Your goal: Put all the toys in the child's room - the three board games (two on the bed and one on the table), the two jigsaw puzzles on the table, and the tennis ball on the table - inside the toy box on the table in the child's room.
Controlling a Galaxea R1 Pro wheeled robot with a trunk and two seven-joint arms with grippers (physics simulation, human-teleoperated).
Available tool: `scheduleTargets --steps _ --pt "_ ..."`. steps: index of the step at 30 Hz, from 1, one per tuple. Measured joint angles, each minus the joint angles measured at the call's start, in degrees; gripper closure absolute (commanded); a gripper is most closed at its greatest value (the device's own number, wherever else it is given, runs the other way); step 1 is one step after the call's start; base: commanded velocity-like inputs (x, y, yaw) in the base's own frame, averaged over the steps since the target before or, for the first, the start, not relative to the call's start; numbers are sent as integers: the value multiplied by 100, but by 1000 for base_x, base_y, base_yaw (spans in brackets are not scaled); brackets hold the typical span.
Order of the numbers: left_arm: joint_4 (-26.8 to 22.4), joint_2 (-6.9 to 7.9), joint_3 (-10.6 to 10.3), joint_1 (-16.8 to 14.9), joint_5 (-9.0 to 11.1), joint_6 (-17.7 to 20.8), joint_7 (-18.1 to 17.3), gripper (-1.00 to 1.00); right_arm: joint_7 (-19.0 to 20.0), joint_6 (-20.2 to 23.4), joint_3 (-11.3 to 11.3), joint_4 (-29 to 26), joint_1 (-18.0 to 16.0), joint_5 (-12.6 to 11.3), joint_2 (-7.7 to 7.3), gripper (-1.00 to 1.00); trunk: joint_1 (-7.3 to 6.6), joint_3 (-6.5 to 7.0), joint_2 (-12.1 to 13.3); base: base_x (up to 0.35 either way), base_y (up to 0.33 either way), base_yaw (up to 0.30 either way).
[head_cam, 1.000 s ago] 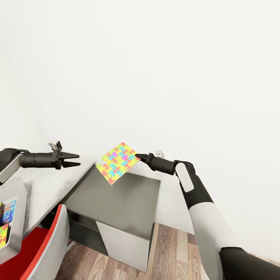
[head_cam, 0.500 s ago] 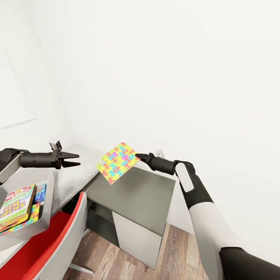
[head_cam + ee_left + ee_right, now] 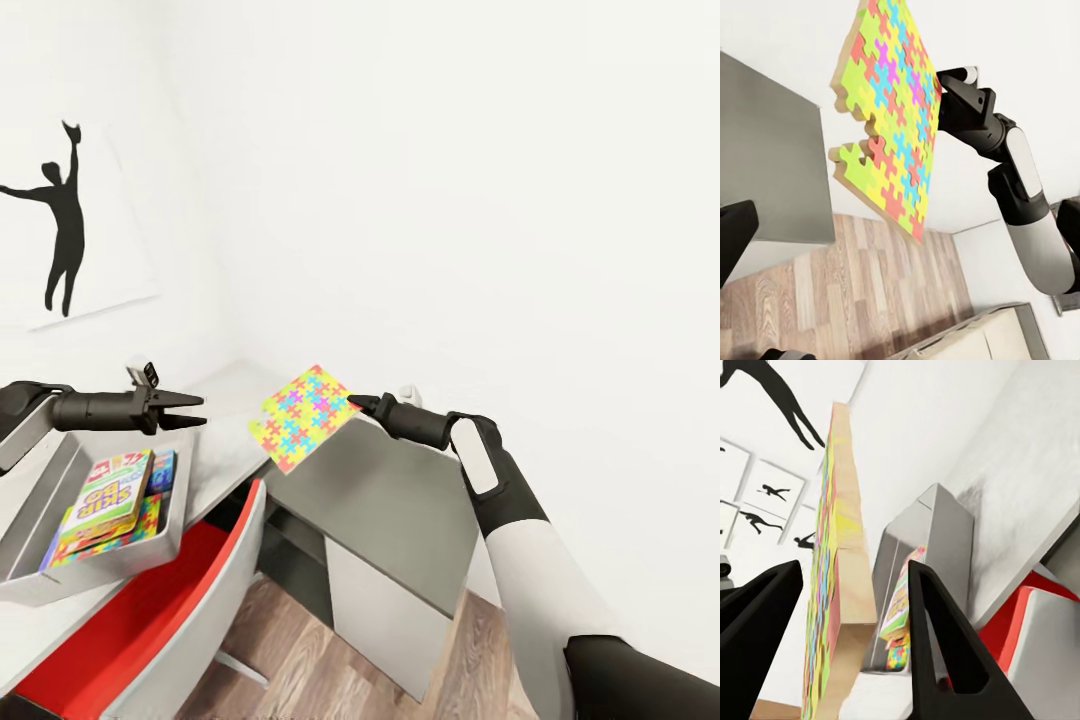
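The right gripper (image 3: 356, 404) is pinching the jigsaw puzzle (image 3: 303, 417) by one corner, risking slippage before the toy box (image 3: 172, 530) left of it.

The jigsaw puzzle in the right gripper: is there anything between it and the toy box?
Only the left gripper lies near that path. It hangs open between the jigsaw puzzle and the toy box, above the bin's far end. The box's top is open; the Skip-Bo box lies inside.

A dark grey cabinet (image 3: 400, 520) stands against the white wall (image 3: 480, 180); a red chair (image 3: 170, 620) sits on the wood floor (image 3: 300, 670).
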Motion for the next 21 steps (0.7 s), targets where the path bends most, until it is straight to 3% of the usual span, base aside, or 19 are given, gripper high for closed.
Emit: scheduleTargets --steps 21 --pt "4 -9 9 0 2 0 0 -100 -1 -9 18 0 1 5 0 100 0 0 0 0 0 288"
